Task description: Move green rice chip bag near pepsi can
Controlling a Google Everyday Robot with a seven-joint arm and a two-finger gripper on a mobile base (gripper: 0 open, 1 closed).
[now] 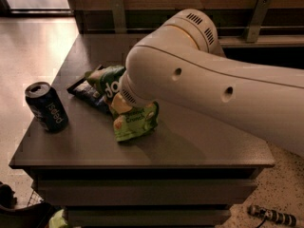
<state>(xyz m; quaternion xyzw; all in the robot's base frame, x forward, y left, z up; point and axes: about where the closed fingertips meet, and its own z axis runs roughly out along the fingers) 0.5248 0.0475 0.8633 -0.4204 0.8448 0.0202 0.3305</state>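
The green rice chip bag (136,123) hangs from my gripper (120,109), low over the table's front middle. The gripper is shut on the bag's middle, and my large white arm (199,80) hides most of it. The pepsi can (46,107) stands upright near the table's left front corner, about a bag's width to the left of the bag.
A dark blue-and-white snack bag (87,90) lies flat between the can and the gripper. The held bag's dark green upper part with white lettering (107,81) sits just behind the gripper. The grey table (199,146) ends in a front edge close below the bag. A wooden wall runs behind.
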